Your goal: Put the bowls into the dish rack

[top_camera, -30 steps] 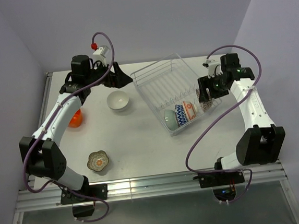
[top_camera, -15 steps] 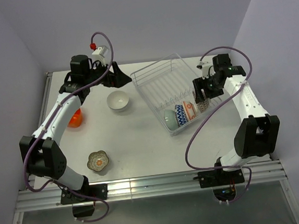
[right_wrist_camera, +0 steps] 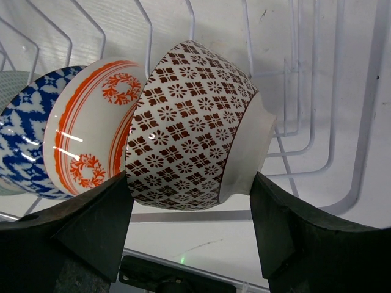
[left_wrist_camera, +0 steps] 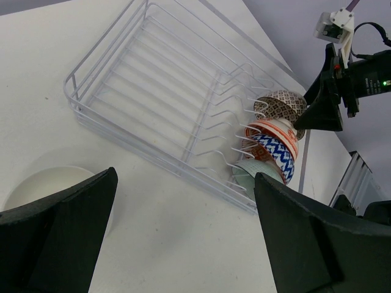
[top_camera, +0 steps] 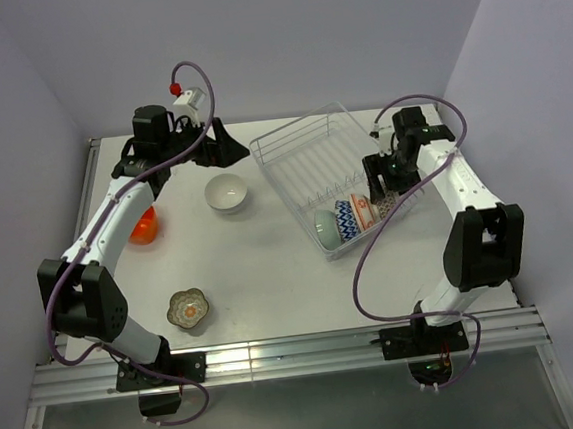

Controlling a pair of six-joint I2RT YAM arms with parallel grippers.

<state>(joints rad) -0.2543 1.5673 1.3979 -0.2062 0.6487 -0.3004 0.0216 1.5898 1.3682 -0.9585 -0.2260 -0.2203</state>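
Observation:
The clear dish rack (top_camera: pixel 312 157) stands at the back right, also in the left wrist view (left_wrist_camera: pixel 153 79). At its near end stand a pale teal bowl (top_camera: pixel 325 231), a blue-white zigzag bowl (top_camera: pixel 344 219) and an orange-white patterned bowl (top_camera: pixel 364 209) on edge. My right gripper (top_camera: pixel 385 188) is shut on the red-patterned bowl (right_wrist_camera: pixel 183 128), held on edge against the orange-white bowl (right_wrist_camera: pixel 91 134) inside the rack. My left gripper (top_camera: pixel 228 144) is open and empty, held high near the white bowl (top_camera: pixel 226 193). The orange-red bowl (top_camera: pixel 143 227) and olive flower bowl (top_camera: pixel 188 309) sit on the table at the left.
The rack's far half (left_wrist_camera: pixel 165 61) holds only bare prongs. The left arm (top_camera: pixel 116 214) reaches over the orange-red bowl. A purple cable (top_camera: pixel 371 267) loops from the right arm over the table near the rack's near corner.
My right gripper has lowered the red-patterned bowl in the rack, up against the orange-white bowl. The left arm has not moved.

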